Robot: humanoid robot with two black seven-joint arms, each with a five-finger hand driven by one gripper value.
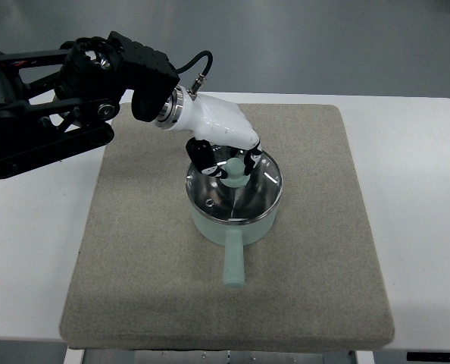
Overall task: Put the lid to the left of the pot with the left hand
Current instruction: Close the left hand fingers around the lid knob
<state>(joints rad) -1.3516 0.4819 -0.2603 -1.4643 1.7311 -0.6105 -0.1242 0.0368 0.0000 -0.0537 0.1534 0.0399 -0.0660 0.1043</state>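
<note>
A pale green pot (210,226) stands in the middle of the mat, its handle (233,265) pointing toward the near edge. A shiny glass-and-steel lid (236,199) sits flat on top of it, with a pale green knob (232,168). My left hand (226,158), white with black fingers, comes in from the upper left and has its fingers closed around the knob. The lid still rests on the pot's rim. The right arm does not show.
A grey-beige felt mat (134,250) covers most of the white table (422,189). My black left arm (51,98) spans the upper left above the table. Bare mat lies left of the pot.
</note>
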